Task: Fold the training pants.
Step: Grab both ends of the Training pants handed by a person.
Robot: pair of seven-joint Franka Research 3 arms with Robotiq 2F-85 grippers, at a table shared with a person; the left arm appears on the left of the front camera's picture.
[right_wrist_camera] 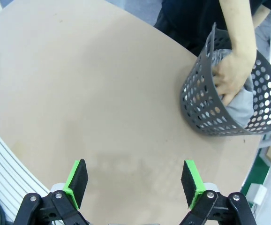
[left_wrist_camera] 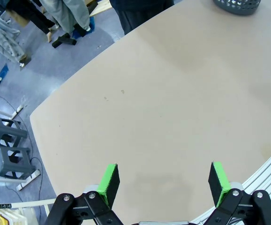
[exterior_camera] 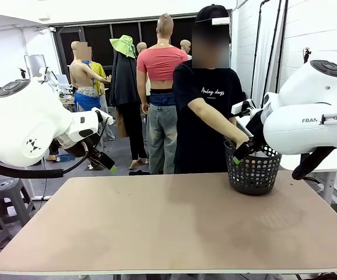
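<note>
At the far right corner of the bench point(exterior_camera: 157, 233), on the right arm's side: training pants point(right_wrist_camera: 244, 107) are bunched grey cloth down inside the black mesh basket point(right_wrist_camera: 199, 110), not laid out. Person's hand point(right_wrist_camera: 229, 77) is in the basket, pressed on or gripping the cloth; can't tell which. Right fingers point(right_wrist_camera: 77, 180) spread fully wide, holding nothing, hovering over bare bench. From them the basket sits ahead and off to the upper right in the wrist view, near but apart. Front view puts that arm's tip just beside the basket rim on the robot's side. Left fingers point(left_wrist_camera: 109, 183) also fully wide and empty, up over the bench's left edge. The basket is only a sliver at the far top of that wrist view, well apart across the whole bench. So the right arm is clearly the nearer one, but the person's hand is nearer than either and sits between the fingers and the cloth. Long axis of the pants: can't tell, it's a wad, with no waistband or legs readable. My read: folding hasn't started. Pants need to come out and lie flat on the open middle of the bench first. Risk if the right arm reaches now: it meets the hand or the basket wall.
</note>
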